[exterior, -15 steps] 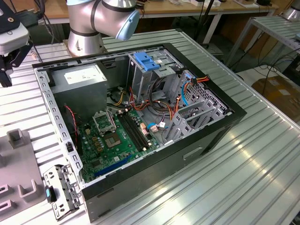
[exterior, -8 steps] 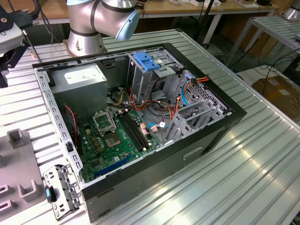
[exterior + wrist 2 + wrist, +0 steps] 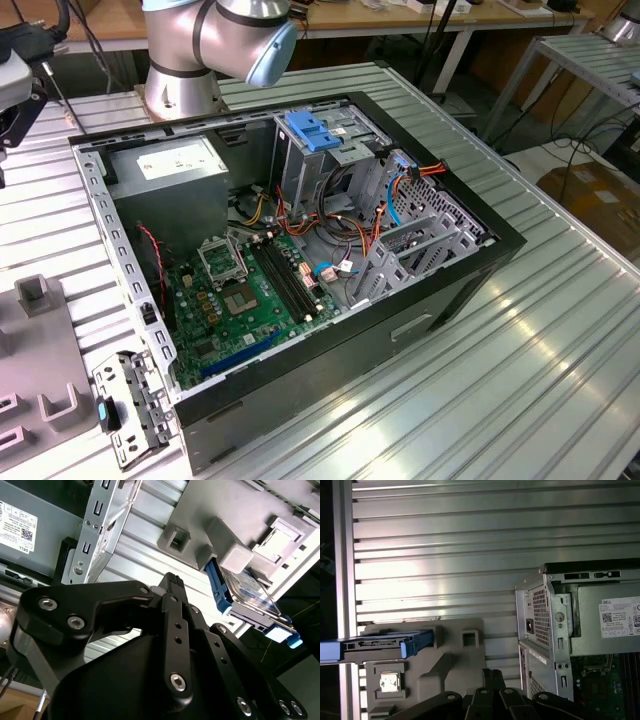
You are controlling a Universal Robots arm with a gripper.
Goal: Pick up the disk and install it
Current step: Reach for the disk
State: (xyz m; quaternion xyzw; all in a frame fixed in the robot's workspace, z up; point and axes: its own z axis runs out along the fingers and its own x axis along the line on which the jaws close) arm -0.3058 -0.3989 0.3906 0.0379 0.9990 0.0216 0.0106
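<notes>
Disk (image 3: 250, 602): a grey metal hard drive between blue carrier rails (image 3: 218, 587). It stands on its edge in a slot of the grey fixture plate (image 3: 210, 510).
Place of the disk: the plate lies on the slatted metal surface (image 3: 445, 540), just beside the computer case (image 3: 555, 580), outside the corner that holds the power supply (image 3: 605, 630). The disk is at the side of the plate far from the case.
Fingers: the gripper (image 3: 172, 580) has its fingers pressed together, with nothing between them. In both wrist views its fingertips show over the bare slats between the plate and the case, apart from the disk and nearer to the case than the disk is.
Task state: the disk is not yet picked up.
Handling: I judge the disk stiff and rather heavy for its size. It looks sensitive to knocks, and its smooth metal faces are probably slippery.
Where to hold: as it stands on edge, the two flat faces of the part above the slot seem the best place. A hold near the middle would keep it from tilting, and it should avoid the thin plastic rails.
Writing: the power supply carries a white sticker (image 3: 620, 617) with small black print and a square code. The disk shows a label on one flat face in the second wrist view, but it is too small to read.
</notes>
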